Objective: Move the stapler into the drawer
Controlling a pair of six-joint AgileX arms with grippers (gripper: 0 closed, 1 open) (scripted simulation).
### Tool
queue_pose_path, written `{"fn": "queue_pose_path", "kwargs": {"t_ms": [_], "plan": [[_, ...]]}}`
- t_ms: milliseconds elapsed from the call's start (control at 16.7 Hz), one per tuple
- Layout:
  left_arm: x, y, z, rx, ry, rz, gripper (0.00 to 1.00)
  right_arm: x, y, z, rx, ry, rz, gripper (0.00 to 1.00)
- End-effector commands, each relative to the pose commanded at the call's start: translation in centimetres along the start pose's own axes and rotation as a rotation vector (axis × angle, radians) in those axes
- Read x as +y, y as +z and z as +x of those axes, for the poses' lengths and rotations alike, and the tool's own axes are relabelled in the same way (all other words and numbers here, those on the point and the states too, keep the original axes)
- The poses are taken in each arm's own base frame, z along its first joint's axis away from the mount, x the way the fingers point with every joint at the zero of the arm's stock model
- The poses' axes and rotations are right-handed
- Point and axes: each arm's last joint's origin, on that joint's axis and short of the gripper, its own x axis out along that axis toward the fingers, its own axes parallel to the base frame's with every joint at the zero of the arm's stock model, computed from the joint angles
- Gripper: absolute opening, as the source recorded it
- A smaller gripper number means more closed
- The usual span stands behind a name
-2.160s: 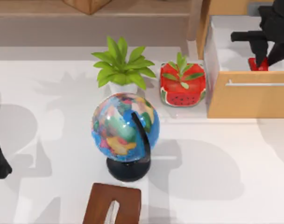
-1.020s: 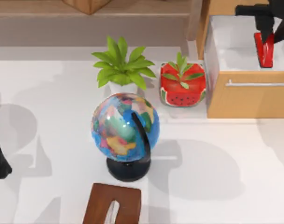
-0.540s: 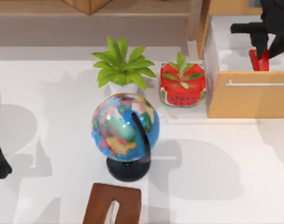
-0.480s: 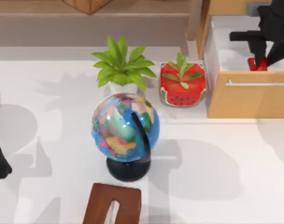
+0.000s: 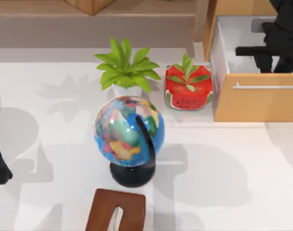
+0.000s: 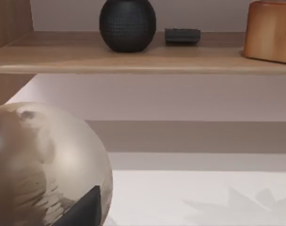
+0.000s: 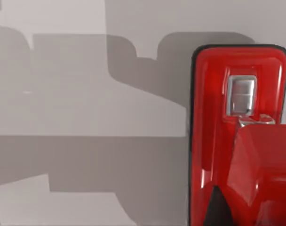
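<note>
Overhead table view, wrist cameras close-up

In the top view the right arm (image 5: 281,36) is covering the drawer's (image 5: 257,103) inside. The frame edge is cropping the stapler (image 7: 237,141) in the right wrist view, and the brown box (image 5: 115,211) below.

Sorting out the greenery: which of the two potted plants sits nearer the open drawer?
The small plant in the red watermelon-patterned cube planter, right beside the drawer. The leafier plant in the white pot stands farther left, behind the globe.
</note>
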Motion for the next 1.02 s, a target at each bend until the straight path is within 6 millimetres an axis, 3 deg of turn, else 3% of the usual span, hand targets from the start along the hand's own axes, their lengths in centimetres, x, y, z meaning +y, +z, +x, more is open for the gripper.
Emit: {"fn": "queue_pose_path", "kwargs": {"t_ms": [720,1020], "plan": [[0.00,0.00,0.00,0.000,0.000,0.000,1.00,0.00,0.00,0.00,0.000,0.000,0.000,0.98],[0.00,0.00,0.00,0.000,0.000,0.000,1.00,0.00,0.00,0.00,0.000,0.000,0.000,1.00]]}}
